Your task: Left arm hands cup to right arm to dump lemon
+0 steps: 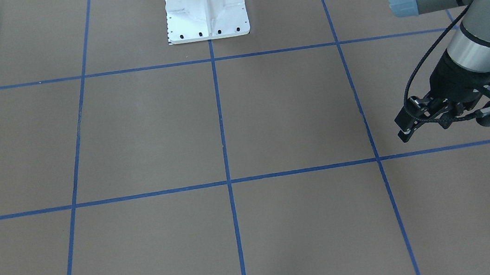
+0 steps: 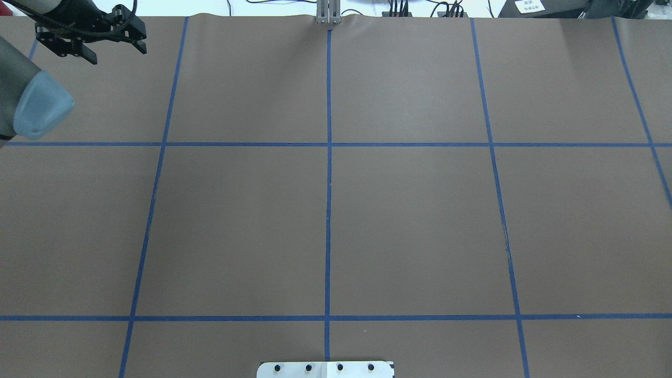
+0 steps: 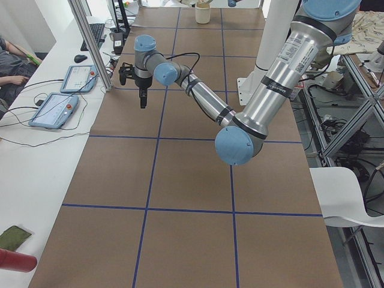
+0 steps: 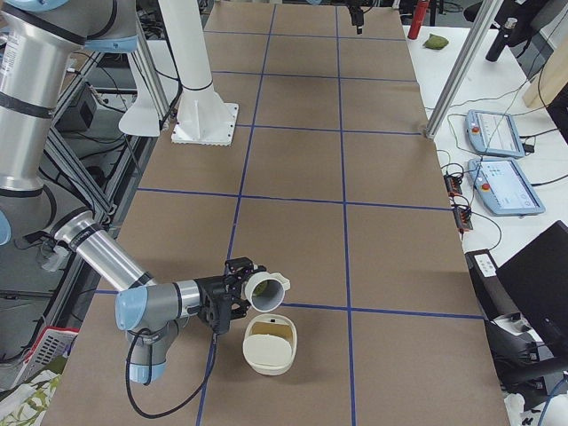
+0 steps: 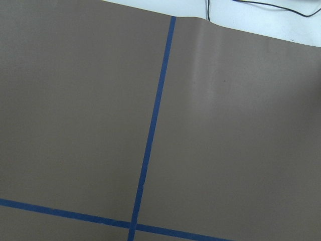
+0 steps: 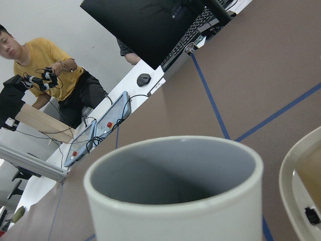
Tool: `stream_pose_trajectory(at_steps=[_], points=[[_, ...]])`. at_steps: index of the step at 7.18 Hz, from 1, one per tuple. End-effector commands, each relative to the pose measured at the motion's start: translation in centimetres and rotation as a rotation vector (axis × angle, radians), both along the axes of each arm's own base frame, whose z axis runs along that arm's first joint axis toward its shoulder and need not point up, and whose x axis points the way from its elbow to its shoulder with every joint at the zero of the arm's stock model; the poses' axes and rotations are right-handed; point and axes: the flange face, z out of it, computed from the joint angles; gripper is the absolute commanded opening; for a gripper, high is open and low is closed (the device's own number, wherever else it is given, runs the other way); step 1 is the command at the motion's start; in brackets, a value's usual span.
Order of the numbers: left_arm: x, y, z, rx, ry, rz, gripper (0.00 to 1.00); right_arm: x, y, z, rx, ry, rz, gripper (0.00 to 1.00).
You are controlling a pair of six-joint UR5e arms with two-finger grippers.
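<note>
At the right end effector point(image 4: 238, 297), gripped in its jaws, the cup point(image 4: 268, 289) is tipped on its side beside a cream bowl point(image 4: 266, 355); left end effector point(image 1: 447, 124) wide open, empty, well apart.

Matt brown table cover point(image 2: 236, 226), smooth off-white cup point(image 6: 200, 221), brushed-metal left arm point(image 3: 282, 78)

Bright, even light, soft shadows (cup point(image 6: 175, 201) blurry)

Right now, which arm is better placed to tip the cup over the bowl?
Right. The cup sits at the tip of the right arm, close by the bowl. The left arm is at the far end of the table, jaws open and empty.
</note>
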Motion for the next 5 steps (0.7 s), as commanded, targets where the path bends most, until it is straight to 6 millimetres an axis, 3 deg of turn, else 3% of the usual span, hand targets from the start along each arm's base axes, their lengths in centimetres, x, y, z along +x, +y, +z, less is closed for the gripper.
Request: stream_pose_trajectory(at_steps=[1,5], points=[[0.02,0.02,-0.16,0.003,0.001,0.000,1.00,0.16,0.42,0.26,-0.035,-0.070,0.022,0.01],[0.15,-0.02,-0.58,0.014,-0.004,-0.005,1.00,0.56,0.26,0.18,-0.175,-0.298,0.070,0.01]])
